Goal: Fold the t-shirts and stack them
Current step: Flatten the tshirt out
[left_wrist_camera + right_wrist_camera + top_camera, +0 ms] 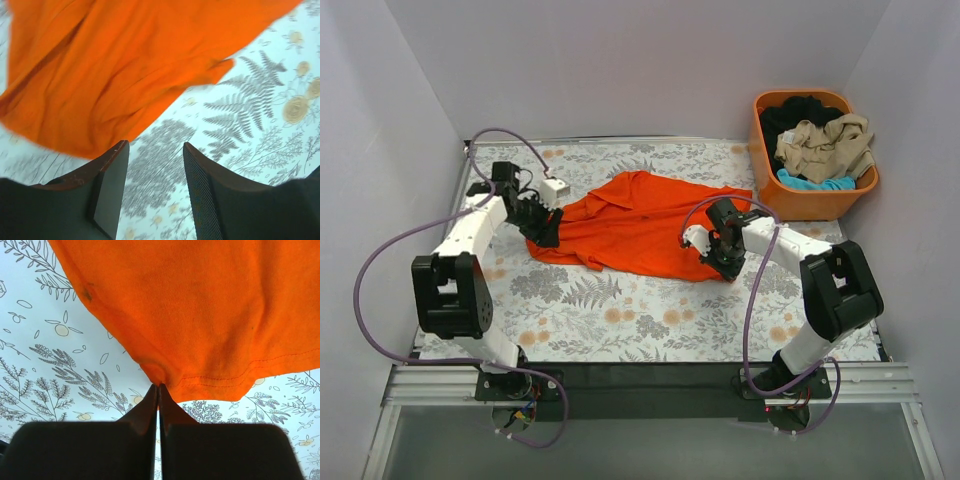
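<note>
A bright orange t-shirt (640, 220) lies crumpled across the middle of the floral table cloth. My right gripper (725, 262) is at its near right edge. In the right wrist view this gripper (159, 386) is shut, pinching the stitched hem of the orange t-shirt (200, 315). My left gripper (544, 228) is at the shirt's left edge. In the left wrist view it (155, 147) stands open with only table cloth between its fingers, and the orange t-shirt (115, 65) lies just beyond its tips. Other t-shirts, beige (830, 145), black (795, 115) and turquoise (815, 183), are piled in the basket.
An orange plastic basket (800, 206) stands at the back right corner. White walls close in the table on the left, back and right. The floral cloth (620, 310) runs bare from the shirt to the near edge.
</note>
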Motion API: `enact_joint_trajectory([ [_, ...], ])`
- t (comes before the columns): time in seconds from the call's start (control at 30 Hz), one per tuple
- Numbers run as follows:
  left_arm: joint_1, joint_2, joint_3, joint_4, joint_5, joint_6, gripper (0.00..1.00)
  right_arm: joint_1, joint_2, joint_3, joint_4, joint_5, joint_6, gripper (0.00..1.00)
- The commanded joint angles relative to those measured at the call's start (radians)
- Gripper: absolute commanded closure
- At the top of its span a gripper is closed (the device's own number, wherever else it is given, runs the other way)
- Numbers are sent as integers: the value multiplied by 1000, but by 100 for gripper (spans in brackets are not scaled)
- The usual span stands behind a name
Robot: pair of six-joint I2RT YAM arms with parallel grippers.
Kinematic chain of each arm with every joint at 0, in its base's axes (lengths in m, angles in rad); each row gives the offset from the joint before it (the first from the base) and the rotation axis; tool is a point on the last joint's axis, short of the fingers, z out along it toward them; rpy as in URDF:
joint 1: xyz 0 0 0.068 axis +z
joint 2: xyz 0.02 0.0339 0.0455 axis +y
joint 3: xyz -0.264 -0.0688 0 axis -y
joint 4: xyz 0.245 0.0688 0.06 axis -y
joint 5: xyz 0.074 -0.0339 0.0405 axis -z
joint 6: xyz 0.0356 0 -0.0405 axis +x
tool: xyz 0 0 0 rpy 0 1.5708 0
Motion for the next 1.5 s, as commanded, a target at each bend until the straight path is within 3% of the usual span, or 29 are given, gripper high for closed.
enact_joint_trajectory([
  [0.0,-143,-54,-104,65,50,-13,55,3,-41,24,-28,-36,1,99],
  [0.2,-225,43,-146,148,-37,-99,58,-10,-35,53,-32,-59,22,99],
  [0.43,-239,132,-134,300,-125,-176,55,-34,-12,95,-42,-75,24,99],
  [0.67,-248,199,-140,344,-200,-185,55,-48,14,119,-48,-89,22,99],
  [0.73,-256,201,-157,347,-216,-178,62,-53,23,127,-46,-98,22,99],
  [0.77,-259,200,-164,347,-240,-176,69,-53,26,133,-49,-105,24,99],
  [0.8,-265,198,-178,350,-255,-181,85,-54,26,141,-49,-112,24,99],
  [0.87,-270,192,-195,355,-297,-187,97,-54,19,149,-57,-125,25,99],
  [1.03,-265,102,-221,344,-357,-211,100,-56,-33,178,-86,-145,22,99],
  [1.1,-236,36,-168,274,-302,-251,100,-56,-73,191,-92,-142,14,99],
  [1.3,-130,-76,205,107,-92,-392,100,-69,-208,306,-95,-165,1,99],
  [1.47,-5,-245,331,135,-61,-529,100,-74,-332,411,-95,-161,-22,99],
])
